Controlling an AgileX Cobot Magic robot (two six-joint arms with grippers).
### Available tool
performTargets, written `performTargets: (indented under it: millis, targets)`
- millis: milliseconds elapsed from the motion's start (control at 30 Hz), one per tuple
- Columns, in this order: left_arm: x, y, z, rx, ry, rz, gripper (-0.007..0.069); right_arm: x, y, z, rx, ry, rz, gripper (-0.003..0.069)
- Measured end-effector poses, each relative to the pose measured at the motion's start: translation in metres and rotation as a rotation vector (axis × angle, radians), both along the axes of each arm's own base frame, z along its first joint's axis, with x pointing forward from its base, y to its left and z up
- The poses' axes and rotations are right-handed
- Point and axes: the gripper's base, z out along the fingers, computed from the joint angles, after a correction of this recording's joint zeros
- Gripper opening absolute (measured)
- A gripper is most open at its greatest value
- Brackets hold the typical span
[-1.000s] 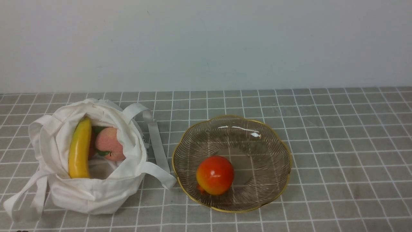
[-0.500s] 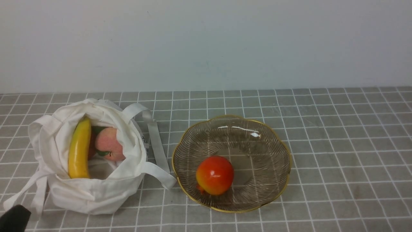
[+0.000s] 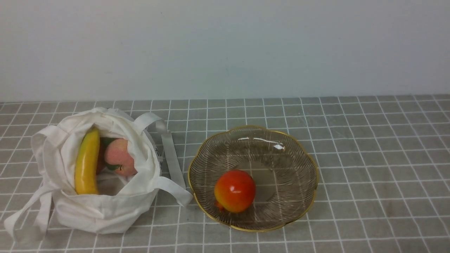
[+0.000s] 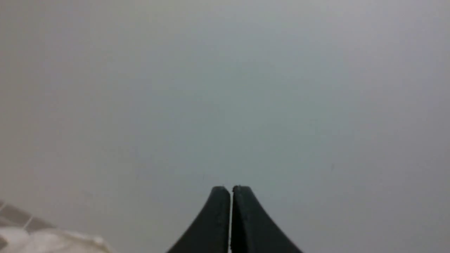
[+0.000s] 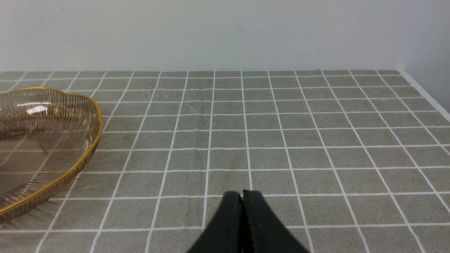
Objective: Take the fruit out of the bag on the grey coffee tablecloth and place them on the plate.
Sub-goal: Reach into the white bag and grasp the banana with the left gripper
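You have the soft white cloth bag with flat strap handles [image 3: 109, 214] at the left on the grey-brown tablecloth with its grid of thin white lines [image 3: 369, 158]. Its mouth is open towards you, showing the long, glossy yellow banana [image 3: 87, 161] along the left inside. To the banana's right you can see the pink peach with green leaf [image 3: 120, 156], and between them part of a dark red fruit [image 3: 101, 160], mostly hidden. Well to the right of the peach, your red-orange ball-shaped fruit [image 3: 235, 191] sits in the smoky-brown ribbed glass plate with a scalloped gold rim [image 3: 288, 186], near its front left side. Your left gripper [image 4: 230, 189] and right gripper [image 5: 242, 193] each have their fingertips pressed together, holding nothing. Behind the cloth you see a pale wall [image 3: 225, 49].
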Motion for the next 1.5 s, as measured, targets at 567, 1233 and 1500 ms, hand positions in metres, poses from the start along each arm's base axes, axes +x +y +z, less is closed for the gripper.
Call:
performTargets:
  millis: [567,1233,1500]
  targets:
    - [0.204,-0.017,-0.045,0.588,1.113,-0.318,-0.0008,0.0,0.0,0.0,0.0,0.0,0.0,-0.0018]
    - [0.255,-0.006,-0.104,0.681,1.214,-0.204,0.0458,0.0,0.0,0.0,0.0,0.0,0.0,-0.0018]
    - [0.263,-0.006,-0.126,0.689,1.247,-0.215,0.0446,0.0,0.0,0.0,0.0,0.0,0.0,-0.0018]
